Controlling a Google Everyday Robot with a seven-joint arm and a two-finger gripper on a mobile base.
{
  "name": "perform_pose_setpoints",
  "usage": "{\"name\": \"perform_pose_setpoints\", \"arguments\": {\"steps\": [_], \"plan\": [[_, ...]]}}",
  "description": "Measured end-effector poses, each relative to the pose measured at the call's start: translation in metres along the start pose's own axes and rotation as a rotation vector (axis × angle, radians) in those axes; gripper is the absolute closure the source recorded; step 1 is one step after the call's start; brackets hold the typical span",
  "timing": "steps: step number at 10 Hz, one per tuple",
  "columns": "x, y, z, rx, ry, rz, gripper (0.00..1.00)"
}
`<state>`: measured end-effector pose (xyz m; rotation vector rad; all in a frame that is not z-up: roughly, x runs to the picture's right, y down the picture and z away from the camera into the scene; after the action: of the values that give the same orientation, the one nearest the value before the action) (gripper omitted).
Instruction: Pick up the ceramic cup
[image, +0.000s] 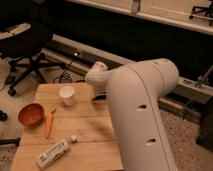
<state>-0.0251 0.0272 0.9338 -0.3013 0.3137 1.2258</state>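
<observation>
The ceramic cup (67, 94) stands upright on the far part of the wooden surface (92, 131), mouth up, with bare wood all around it. That placing suits an easy approach: nothing touches the cup, and its neighbours sit apart from it.

The arm (142, 115) fills the right half of the view, bending over the surface. Its white wrist (97, 77) hangs above the far edge, just right of the cup. Below the wrist a dark piece shows low down, near the cup but apart from it; whether it is part of the claw cannot be told. The wrist hides most of the claw, so whether it is wide or narrow cannot be told. It holds nothing that can be seen. Pointing nearly straight down, the claw looks set for a drop from above, not a sideways reach leftward.

An orange bowl (31, 114) sits at the left edge, and 1 carrot (48, 125) lies just right of it, tip pointing near. A white tube (52, 153) lies at the near left with a small white cap (74, 138) beside it. None of these blocks the path between claw and cup.

The pick has not yet happened; the cup rests on the wood. The plain tapered sides offer no handle, so a grasp across the body seems the likely choice.
</observation>
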Motion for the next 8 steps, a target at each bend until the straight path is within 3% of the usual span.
{"name": "perform_pose_setpoints", "arguments": {"steps": [3,5,8], "plan": [[-0.005,0.005,-0.013,-0.029,-0.02,0.005,0.2],[-0.016,0.007,-0.05,-0.067,-0.067,0.022,0.2],[-0.033,0.0,-0.1,-0.054,-0.117,0.014,0.2]]}}
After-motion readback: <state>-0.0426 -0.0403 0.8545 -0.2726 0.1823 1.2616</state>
